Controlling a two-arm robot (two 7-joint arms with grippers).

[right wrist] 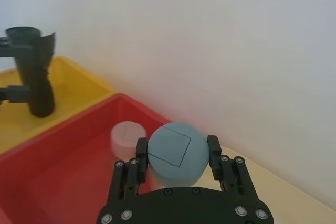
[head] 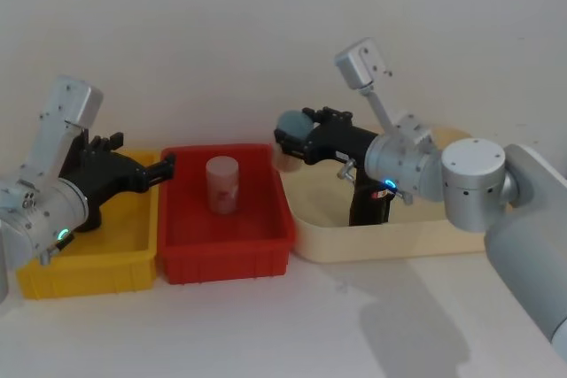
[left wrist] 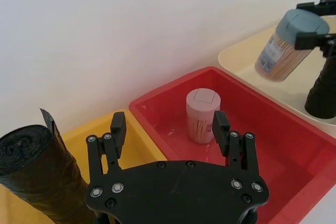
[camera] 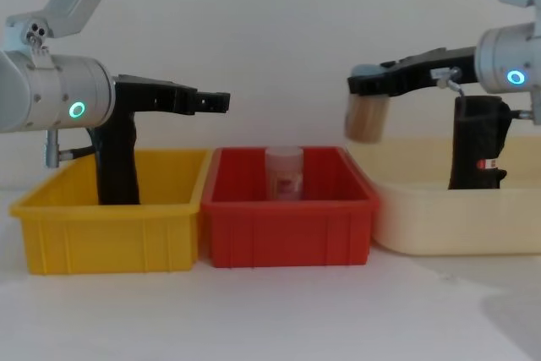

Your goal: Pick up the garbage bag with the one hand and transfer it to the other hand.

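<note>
Left end effector (camera: 221,102), green ring, fingers spread, empty, above yellow bin (camera: 110,230). Right end effector (head: 285,142) grips toothpick jar (camera: 367,117). Garbage bag (camera: 477,145), labelled, upright in cream tray (camera: 456,226): light, crinkly, compressible, probably slippery; grasp mid-roll.

The garbage bag (camera: 476,143) stands half hidden behind the right arm, its foot lost below the cream tray's wall (camera: 456,217). The plain black roll (left wrist: 39,174) is cut off at the left wrist view's edge.
</note>
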